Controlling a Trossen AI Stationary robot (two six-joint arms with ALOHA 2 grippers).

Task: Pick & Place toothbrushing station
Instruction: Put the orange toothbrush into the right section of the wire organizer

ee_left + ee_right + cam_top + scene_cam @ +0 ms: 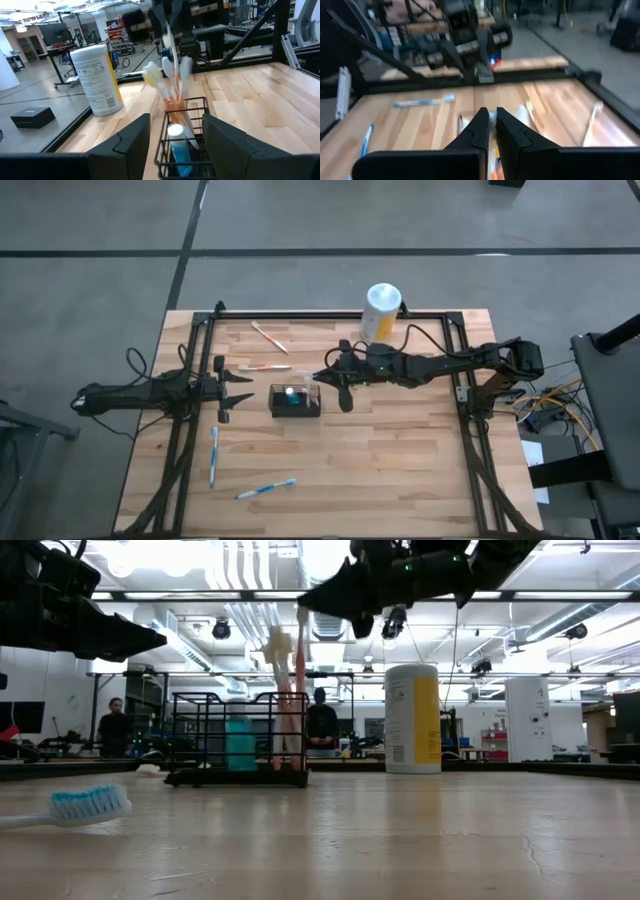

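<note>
Toothbrushing station (pixel 295 401) between both grippers — left gripper (pixel 243 387) spread beside it, right gripper (pixel 322 377) pressed together above.

A black wire basket (pixel 295 401) sits at centre frame on a pale wooden table (pixel 400 470); a white canister with a yellow label (pixel 381 311) stands upper right, blue-and-white toothbrushes (pixel 265 490) lower left.

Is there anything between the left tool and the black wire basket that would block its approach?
Nothing visible. The left tool, open, faces the basket across bare wood. The right tool, shut, hangs above the basket's far side, over the toothbrushes standing in it.
</note>
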